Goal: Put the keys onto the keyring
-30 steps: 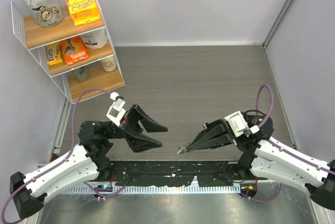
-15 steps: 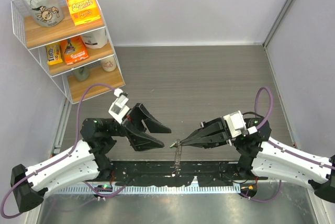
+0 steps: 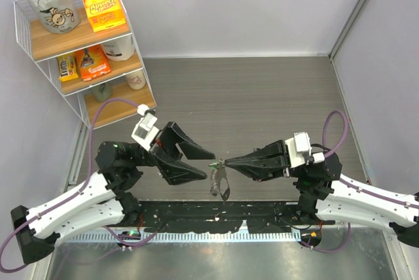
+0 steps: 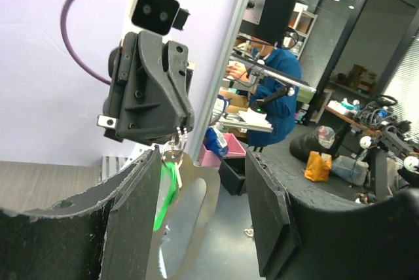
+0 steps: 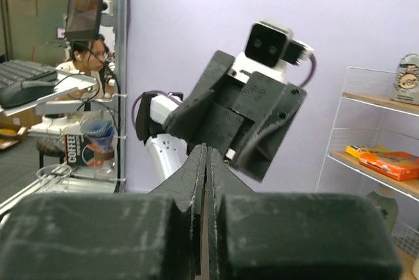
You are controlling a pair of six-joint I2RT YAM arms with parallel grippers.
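Observation:
My right gripper (image 3: 227, 161) is shut on the top of the keyring (image 3: 220, 186), a silvery loop that hangs below its tips in the air. A green-headed key (image 4: 167, 187) hangs on the small ring (image 4: 173, 155) just under the right gripper's tips (image 4: 171, 137), beside the long silvery loop (image 4: 196, 211). My left gripper (image 3: 205, 165) is open, its jaws facing the right gripper's tips from the left, with the hanging key near its left finger (image 4: 134, 218). In the right wrist view the shut right gripper (image 5: 205, 151) hides the keyring, and the left gripper (image 5: 243, 120) shows just beyond.
A white wire shelf (image 3: 85, 51) with boxes and bags stands at the far left. The grey table (image 3: 249, 97) stretches behind the grippers. A black rail (image 3: 216, 218) runs along the near edge, right under the hanging keyring.
My right gripper has risen and moved toward the far side of the table, and the keyring now hangs free below it. My left gripper has hardly moved sideways, and its open jaws still face the right gripper's tips.

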